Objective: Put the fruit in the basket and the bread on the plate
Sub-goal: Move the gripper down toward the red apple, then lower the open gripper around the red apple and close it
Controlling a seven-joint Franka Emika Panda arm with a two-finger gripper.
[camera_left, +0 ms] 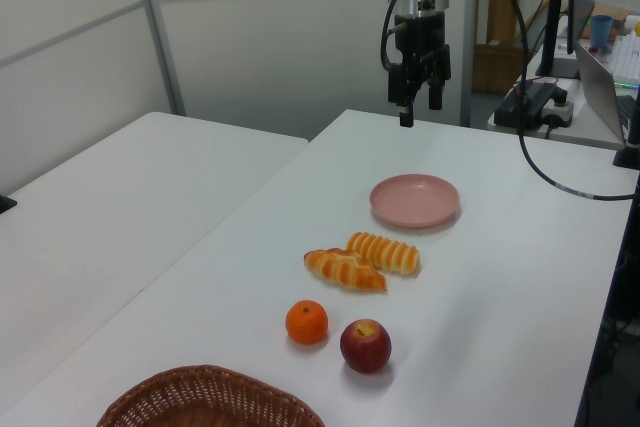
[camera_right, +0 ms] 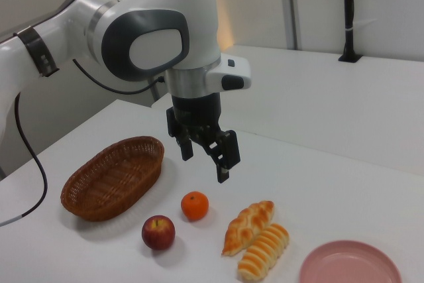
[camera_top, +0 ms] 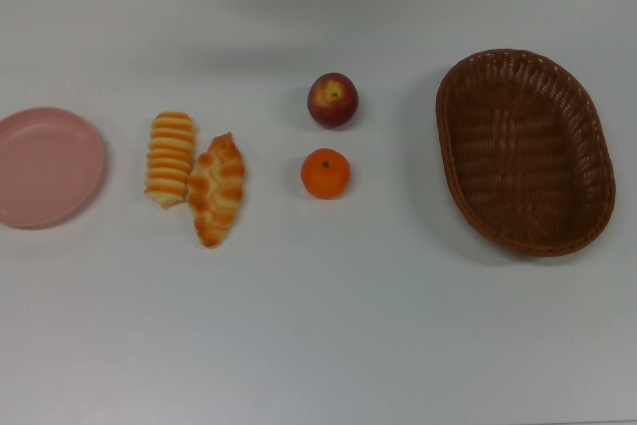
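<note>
A dark red apple (camera_top: pixel 332 100) and an orange tangerine (camera_top: pixel 325 173) sit side by side mid-table, apart from each other. The empty brown wicker basket (camera_top: pixel 525 151) lies at the top view's right. A striped roll (camera_top: pixel 170 158) and a braided roll (camera_top: pixel 217 189) lie touching next to the empty pink plate (camera_top: pixel 45 166) at the top view's left. My gripper (camera_right: pixel 205 160) hangs open and empty, well above the table, touching nothing. The left view shows the gripper (camera_left: pixel 420 107) high beyond the plate (camera_left: pixel 415 200). It is out of the top view.
A second white table (camera_left: pixel 120 197) adjoins along the left view's left. A black cable (camera_left: pixel 545 172) loops down from the arm over the table's far right corner. A laptop and clutter (camera_left: pixel 600 77) stand behind. A black pole (camera_right: pixel 348 11) stands on the far table.
</note>
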